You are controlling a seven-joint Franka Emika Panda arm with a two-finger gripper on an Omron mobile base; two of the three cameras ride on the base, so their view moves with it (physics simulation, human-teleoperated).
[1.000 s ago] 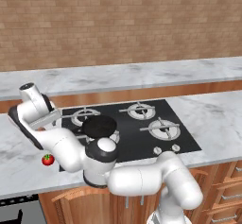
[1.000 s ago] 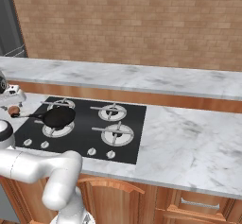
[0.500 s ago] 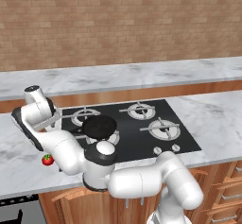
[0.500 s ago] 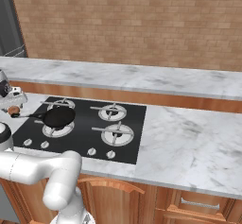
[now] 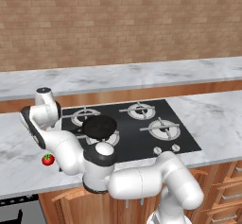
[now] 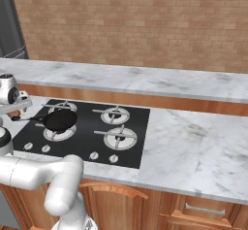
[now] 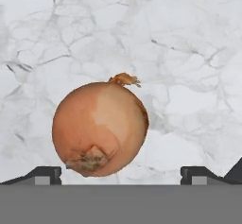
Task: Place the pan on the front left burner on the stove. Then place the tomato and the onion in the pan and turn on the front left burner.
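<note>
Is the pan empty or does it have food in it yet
Empty. The pan on the stove shows a bare black inside; the tomato lies on the counter.

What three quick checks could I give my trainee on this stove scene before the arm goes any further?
1. True or false: the round black frying pan sits on the front left burner of the glossy black cooktop.
2. Which is between the open fingertips in the hand view: A) the small red tomato, B) the brown onion, C) a silver knob?
3. Fill in: the tomato lies on the marble ____, left of the cooktop.

Key: 1 true; 2 B; 3 counter.
</note>
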